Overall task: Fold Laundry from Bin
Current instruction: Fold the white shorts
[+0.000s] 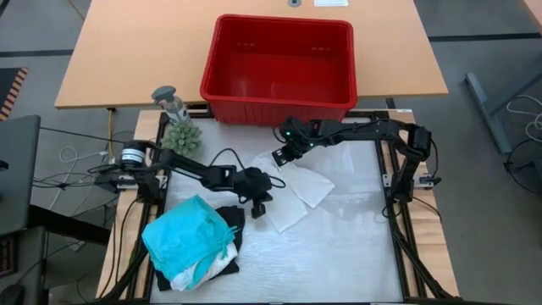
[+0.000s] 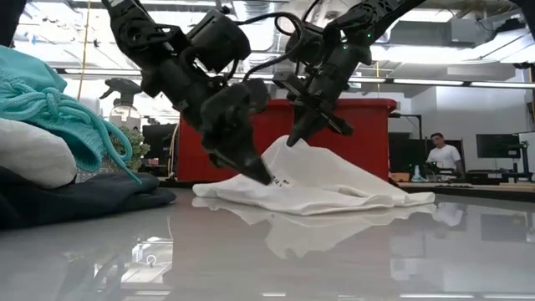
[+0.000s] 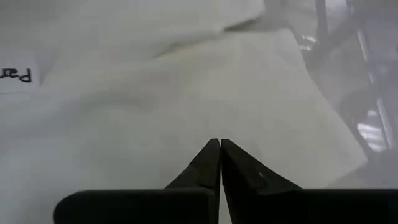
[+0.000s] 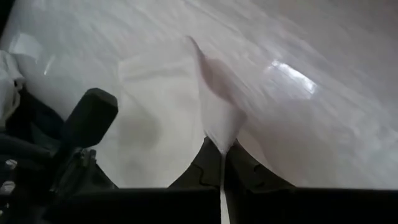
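A white garment (image 1: 301, 193) lies spread on the table's middle. My right gripper (image 1: 279, 158) is shut on its far-left part, which peaks up (image 2: 288, 149). My left gripper (image 1: 258, 207) is shut, and its tip is down on the garment's near-left part (image 2: 266, 178), beside a small label (image 2: 288, 180). A teal garment (image 1: 186, 233) sits on a white one (image 1: 216, 267) and a black one (image 1: 230, 222) in a pile at the near left. The red bin (image 1: 279, 63) stands past the table's far edge; no cloth shows in it. My left gripper's shut fingertips (image 3: 219, 149) rest on the white garment's top surface (image 3: 211, 118) near its left edge, slanting down from the table's left. No cloth shows between the fingers. The garment lies flat on the table there. My right gripper pinches a raised fold of the white garment (image 4: 219, 127) between its two fingertips, slanting down from the table's far right. The cloth rises in a small peak to the fingers (image 2: 291, 144). The rest of the garment lies on the table.
A small green plant (image 1: 182, 135) and a spray bottle (image 1: 169, 100) stand at the far left corner. The pile of garments (image 2: 50, 125) fills the near left. The table's metal frame (image 1: 391, 182) runs along the right side. A person (image 2: 443, 155) sits far behind the table.
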